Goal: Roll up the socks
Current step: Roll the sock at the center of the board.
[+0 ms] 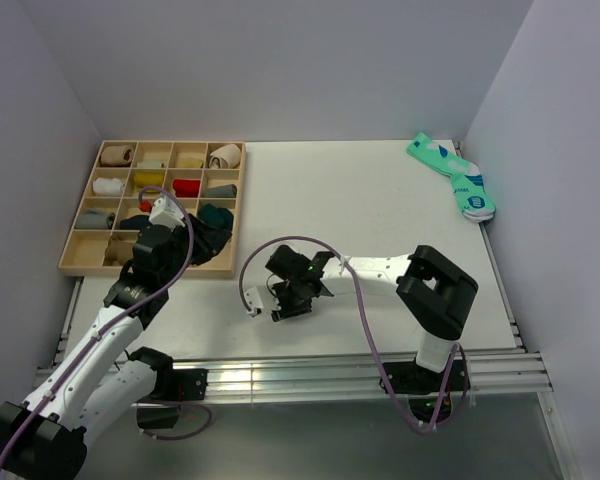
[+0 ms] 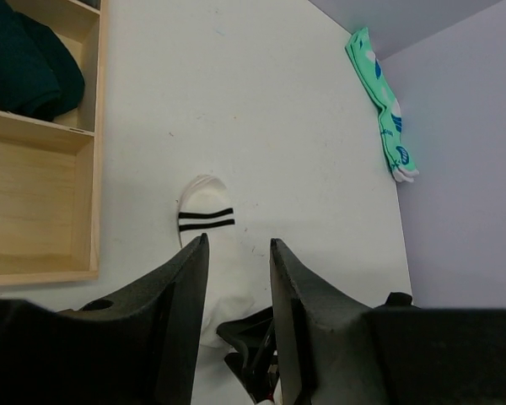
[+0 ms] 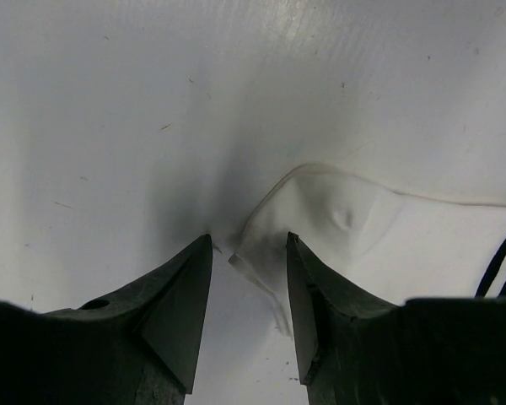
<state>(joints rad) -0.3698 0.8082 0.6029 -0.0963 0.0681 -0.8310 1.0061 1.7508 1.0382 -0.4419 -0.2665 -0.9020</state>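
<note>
A short white sock (image 2: 207,211) with two dark cuff stripes lies flat on the table right of the tray. Its plain end (image 3: 354,219) reaches my right gripper (image 3: 249,240). That gripper (image 1: 280,300) is open and low over the table. A corner of the sock's edge lies between its fingers, one tip on the fabric and the other on bare table. My left gripper (image 2: 239,245) is open and holds nothing. It hovers high near the tray's right side (image 1: 165,215). A teal pair of socks (image 1: 452,178) with white-blue marks lies at the far right corner (image 2: 384,118).
A wooden compartment tray (image 1: 72,262) at the back left holds several rolled socks; a dark teal one (image 2: 25,63) sits in a cell by its right edge, with a bare cell (image 2: 34,202) below it. Grey walls close the table on three sides.
</note>
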